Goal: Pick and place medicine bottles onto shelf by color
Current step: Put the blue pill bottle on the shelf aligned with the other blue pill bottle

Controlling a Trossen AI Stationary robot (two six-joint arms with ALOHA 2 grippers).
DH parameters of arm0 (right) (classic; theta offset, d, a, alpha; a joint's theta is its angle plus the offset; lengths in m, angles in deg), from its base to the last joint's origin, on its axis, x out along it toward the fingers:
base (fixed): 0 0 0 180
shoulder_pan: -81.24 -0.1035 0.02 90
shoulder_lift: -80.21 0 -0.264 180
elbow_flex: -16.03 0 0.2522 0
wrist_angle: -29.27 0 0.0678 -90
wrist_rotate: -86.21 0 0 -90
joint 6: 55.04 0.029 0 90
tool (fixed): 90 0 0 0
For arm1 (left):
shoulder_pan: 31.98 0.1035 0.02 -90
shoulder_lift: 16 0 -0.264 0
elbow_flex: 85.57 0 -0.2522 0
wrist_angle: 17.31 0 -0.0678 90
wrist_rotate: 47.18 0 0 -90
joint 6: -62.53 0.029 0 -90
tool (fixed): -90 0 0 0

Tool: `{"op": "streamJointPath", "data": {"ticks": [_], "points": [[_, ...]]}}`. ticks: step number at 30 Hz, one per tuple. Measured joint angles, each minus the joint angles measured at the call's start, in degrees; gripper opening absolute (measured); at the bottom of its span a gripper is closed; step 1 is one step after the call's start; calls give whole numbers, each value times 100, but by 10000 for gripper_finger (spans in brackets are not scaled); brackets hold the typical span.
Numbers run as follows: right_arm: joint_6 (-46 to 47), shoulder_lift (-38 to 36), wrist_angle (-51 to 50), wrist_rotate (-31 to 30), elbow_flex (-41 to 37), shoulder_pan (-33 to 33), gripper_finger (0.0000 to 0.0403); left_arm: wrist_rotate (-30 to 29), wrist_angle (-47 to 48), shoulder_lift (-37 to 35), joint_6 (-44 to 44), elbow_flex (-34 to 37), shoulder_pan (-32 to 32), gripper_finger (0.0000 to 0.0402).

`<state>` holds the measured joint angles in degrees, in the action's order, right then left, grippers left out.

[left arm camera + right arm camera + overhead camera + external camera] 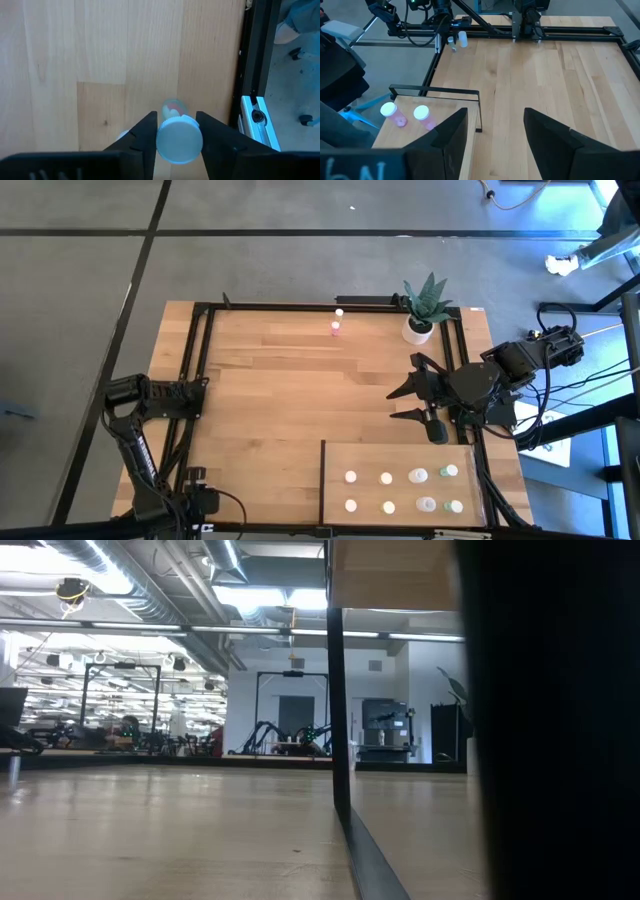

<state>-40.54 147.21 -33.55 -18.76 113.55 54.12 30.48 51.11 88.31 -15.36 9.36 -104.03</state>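
Observation:
My left gripper (175, 117) points down at the table's near left corner (197, 485) and is shut on a medicine bottle (180, 140) that has a white cap and a pink-tinted body. A second whitish bottle (122, 135) peeks out beside one finger. The shelf (335, 480), a pale panel at the near right, carries several bottles (387, 478) in two rows, two of which look pink in the right wrist view (390, 112). Two more bottles (335, 330) stand near the far edge. My right gripper (495, 130) hangs open and holds nothing above the table beside the shelf's far edge (410, 392). My left gripper comes from above, fingers pointing down, one finger on each side of the bottle just under the white cap (161, 141). The cap hides where the fingers meet the body. The bottle stands upright between them, its pink-tinted body (174, 106) showing past the cap.
A black frame rail (252, 60) runs along the table's edge close to the held bottle, with floor beyond it. A white pot with a green plant (420, 328) stands at the far right. Bare wood (290, 400) lies across the table's middle.

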Motion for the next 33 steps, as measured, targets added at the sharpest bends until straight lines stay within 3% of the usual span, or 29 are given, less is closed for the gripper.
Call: {"op": "streamJointPath", "data": {"ticks": [10, 19, 33], "points": [[-4, 0, -2, 9, 0, 0, 195, 1, -2, 0, -36, 0, 42, 105], [-15, -2, -2, 9, 0, 0, 195, 2, 26, 0, -1029, 0, 368, 105], [-140, -2, -2, 7, 2, 0, 195, -22, 27, -77, -894, -2, 1190, 105]]}}
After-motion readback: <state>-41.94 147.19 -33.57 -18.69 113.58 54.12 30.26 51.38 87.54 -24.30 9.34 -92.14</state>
